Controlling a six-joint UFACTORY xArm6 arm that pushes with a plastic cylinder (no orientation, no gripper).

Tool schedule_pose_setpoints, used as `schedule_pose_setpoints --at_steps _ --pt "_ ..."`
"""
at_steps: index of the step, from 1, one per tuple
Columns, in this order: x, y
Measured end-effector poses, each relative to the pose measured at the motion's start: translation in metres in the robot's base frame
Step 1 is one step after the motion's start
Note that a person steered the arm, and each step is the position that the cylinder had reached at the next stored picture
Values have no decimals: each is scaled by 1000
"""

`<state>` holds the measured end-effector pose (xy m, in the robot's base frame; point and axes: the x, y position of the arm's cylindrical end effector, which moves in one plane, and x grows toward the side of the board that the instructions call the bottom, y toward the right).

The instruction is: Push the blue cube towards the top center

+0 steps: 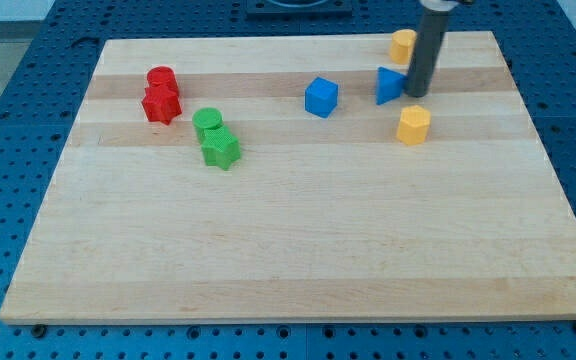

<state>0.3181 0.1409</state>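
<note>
The bare wooden board [298, 260] lies nearest. Left of centre sit a green star block [221, 149], a green cylinder [207, 122], a red star block [161, 104] and a red cylinder [161, 78]. Right of centre, a yellow hexagonal block [414, 125]; beyond, the blue cube [321, 97] lies upper centre. My tip [417, 95] touches a blue triangular block [390, 85]; there are no jaws and nothing is held. A second yellow block [402, 46] is farthest.

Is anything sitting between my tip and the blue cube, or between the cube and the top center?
Yes: the blue triangular block lies between my tip, at its right, and the blue cube further left. Nothing visible stands between the cube and the board's top center.
</note>
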Motion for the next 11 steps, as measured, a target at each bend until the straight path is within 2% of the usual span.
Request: schedule_pose_setpoints --at_steps 3,5,6,7,9,11 --pt "2 -107" --pt "20 -71" --pt "65 -74" --pt "74 -109" --pt "22 -130" --pt "107 -101"
